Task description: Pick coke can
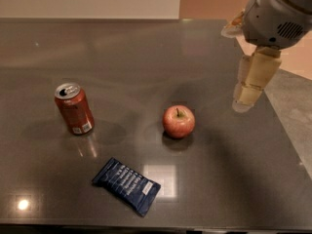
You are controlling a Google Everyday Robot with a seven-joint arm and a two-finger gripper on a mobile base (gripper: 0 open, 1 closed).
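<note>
The coke can point(74, 108) stands upright on the dark table point(146, 52) at the left, red-orange with a silver opened top and a white label patch near its base. My gripper point(249, 92) hangs from the grey arm point(278, 13) at the upper right, above the table's right part. It is far to the right of the can, past the apple, and holds nothing that I can see.
A red apple point(178, 121) sits near the table's middle, between the can and the gripper. A flat dark blue snack wrapper point(126, 185) lies near the front edge. The table's right edge runs diagonally by the gripper, with lighter floor point(297, 106) beyond.
</note>
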